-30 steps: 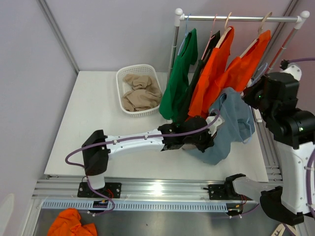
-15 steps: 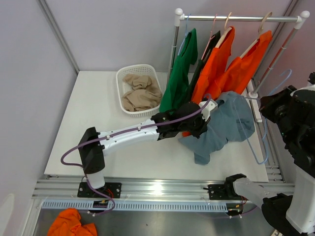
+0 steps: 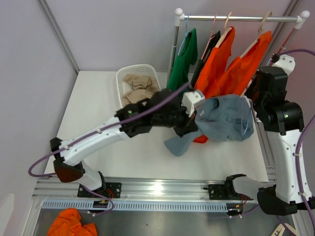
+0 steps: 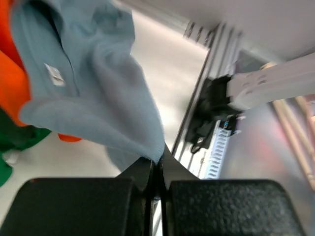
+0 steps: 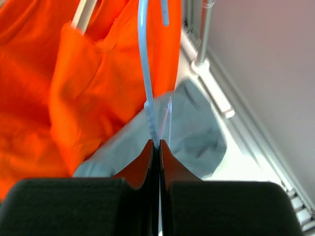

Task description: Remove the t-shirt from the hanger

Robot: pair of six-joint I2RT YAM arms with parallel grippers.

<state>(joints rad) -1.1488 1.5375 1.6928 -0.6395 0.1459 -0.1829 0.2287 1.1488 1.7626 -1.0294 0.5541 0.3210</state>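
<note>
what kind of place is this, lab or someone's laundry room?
Most likely a robot lab test cell, not a home: a white table edged with bare aluminium rail, plain grey partition walls, and a small clothes rack of shirts standing on the table.

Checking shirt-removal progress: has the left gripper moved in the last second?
Yes. The left gripper, shut on the blue shirt, moved up the view, closer to the basket.

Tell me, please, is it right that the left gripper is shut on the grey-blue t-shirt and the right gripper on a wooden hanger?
Only the hanger is wrong: the right wrist view shows the right gripper shut on a pale blue one, not wooden.
</note>
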